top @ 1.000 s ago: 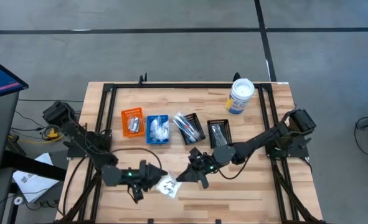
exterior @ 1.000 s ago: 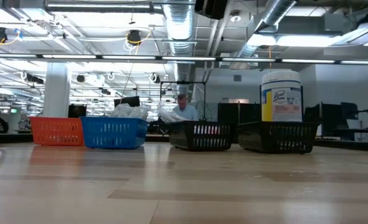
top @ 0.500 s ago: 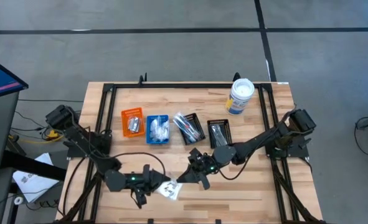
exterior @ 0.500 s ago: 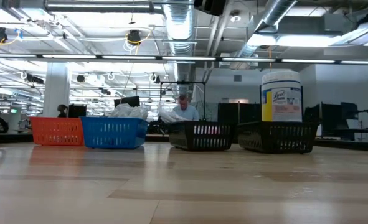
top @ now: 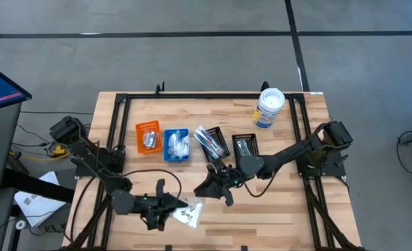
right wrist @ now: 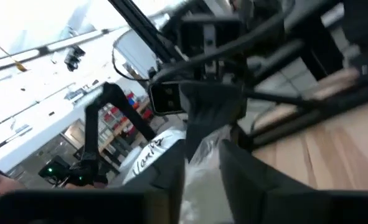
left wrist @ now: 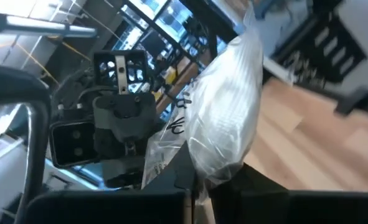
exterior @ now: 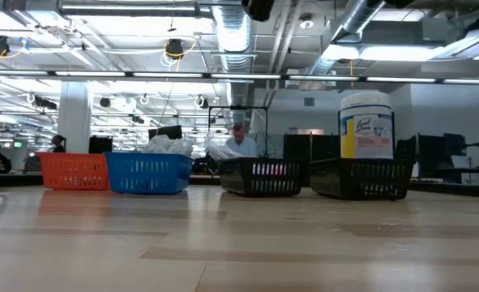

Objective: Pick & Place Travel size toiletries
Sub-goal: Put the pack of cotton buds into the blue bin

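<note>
A white crinkly packet (top: 189,213) with a clear printed edge, one of the travel size toiletries, sticks out of my left gripper (top: 172,206), which is shut on it near the table's front. My right gripper (top: 207,187) stands open just far and right of the packet, which shows beyond its spread fingers (right wrist: 165,180) in the right wrist view. More toiletries lie in the orange bin (top: 148,136), the blue bin (top: 176,145) and two black bins (top: 211,143), (top: 245,148). My left gripper pinches one end of the white packet (left wrist: 199,171) between its two fingers, coming level from the table's left. The rest of the packet (left wrist: 227,106) juts out past the fingertips toward the right arm. Whether it hangs clear of the table I cannot tell.
A white tub with a blue label (top: 269,108) stands at the far right. The four bins sit in a row across the table's middle (exterior: 150,173). Bare wood (top: 275,209) lies at the near right. A black frame (top: 192,95) runs round the table.
My left gripper has shut on the white packet and slid a little toward the near edge with it. My right gripper has let go of the packet and drawn back toward the far edge.
</note>
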